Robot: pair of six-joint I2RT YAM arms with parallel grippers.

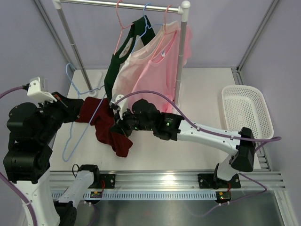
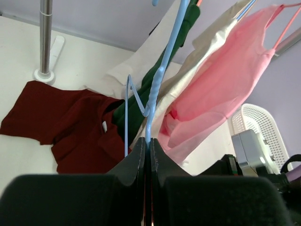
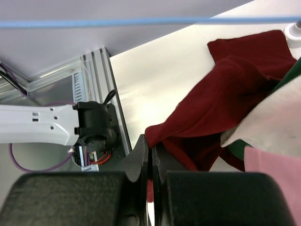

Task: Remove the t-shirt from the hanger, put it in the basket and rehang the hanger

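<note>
Left wrist view only: left gripper fingers pressed together on thin wire of blue hanger.
Right wrist view only: right gripper shut tight, pinching edge of red t-shirt.
Top view only: whole hanger slanting over table, hook toward 12 o'clock; white basket at 3 o'clock.
T-shirt: dark red, crumpled, on table at 7 o'clock from hanging shirts on rack, between both grippers.
Cannot tell if hanger is inside it.

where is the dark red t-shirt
Top view: the dark red t-shirt lies left of centre on the table, between the left gripper and the right gripper, which pinches its edge.
</note>
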